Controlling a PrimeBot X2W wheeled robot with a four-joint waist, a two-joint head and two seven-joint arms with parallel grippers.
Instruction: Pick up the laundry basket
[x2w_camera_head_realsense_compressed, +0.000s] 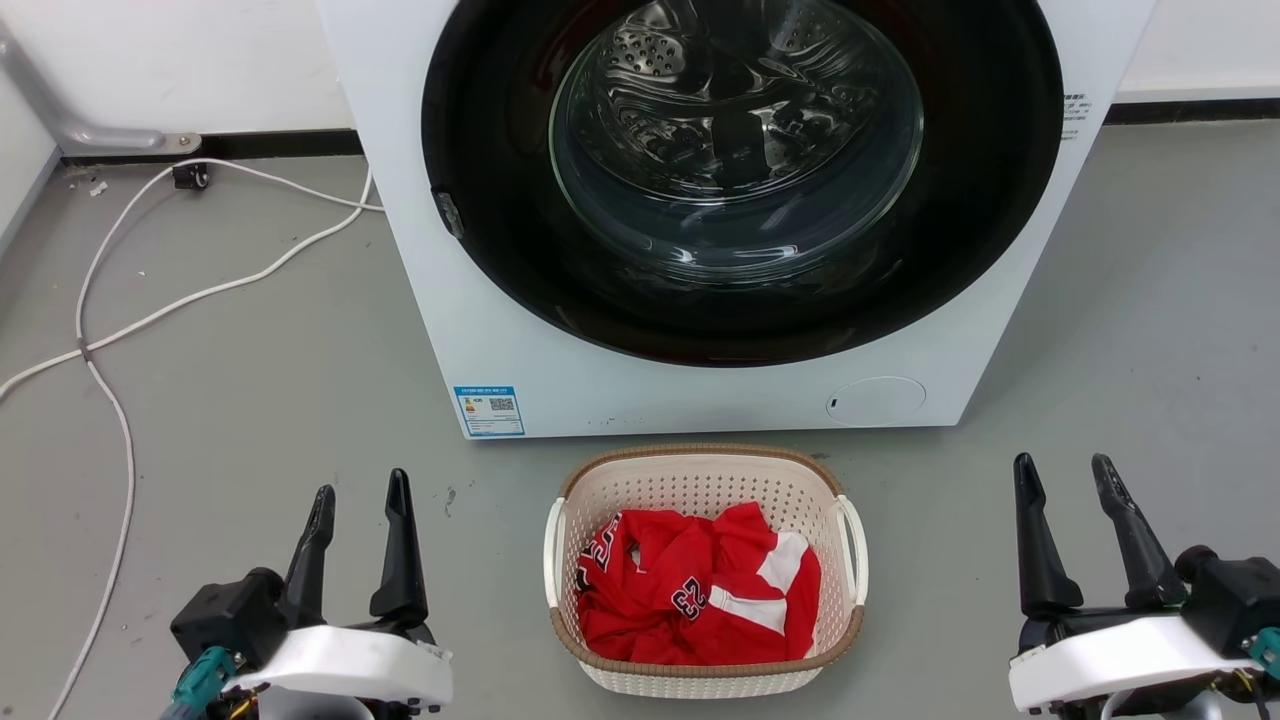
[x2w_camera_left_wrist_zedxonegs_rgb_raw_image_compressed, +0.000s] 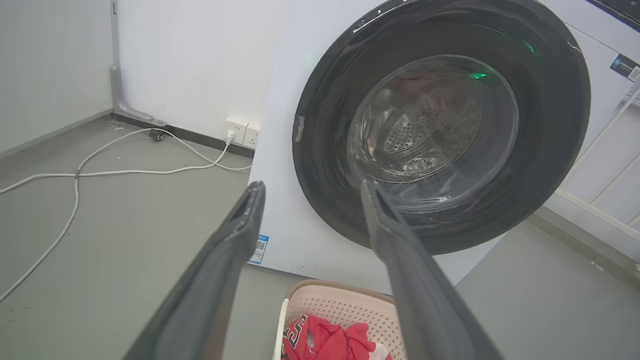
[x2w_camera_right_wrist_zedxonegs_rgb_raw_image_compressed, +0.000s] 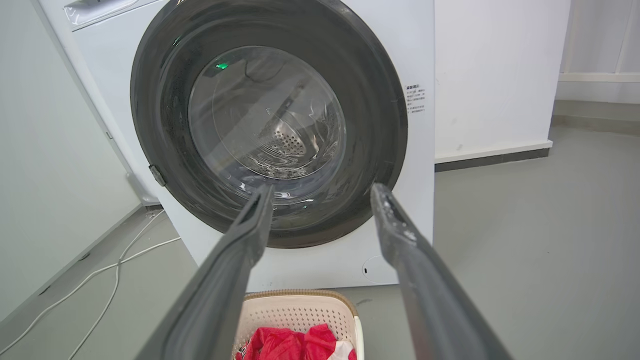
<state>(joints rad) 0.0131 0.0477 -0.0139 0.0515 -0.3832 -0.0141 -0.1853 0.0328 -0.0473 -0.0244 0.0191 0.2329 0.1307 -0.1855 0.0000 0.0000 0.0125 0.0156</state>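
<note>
The basket (x2w_camera_head_realsense_compressed: 700, 488) sits at bottom centre of the head view, just below the washer (x2w_camera_head_realsense_compressed: 500, 320), a red jersey (x2w_camera_head_realsense_compressed: 680, 600) inside. The left gripper (x2w_camera_head_realsense_compressed: 360, 486) at lower left and right gripper (x2w_camera_head_realsense_compressed: 1061, 462) at lower right both have fingers spread, holding nothing, well apart from it.

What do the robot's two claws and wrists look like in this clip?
Left claw and right claw each have two long, tapering black fingers on a black block, fixed to a glossy white wrist shell. A teal connector sits by the left wrist, another by the right.
</note>
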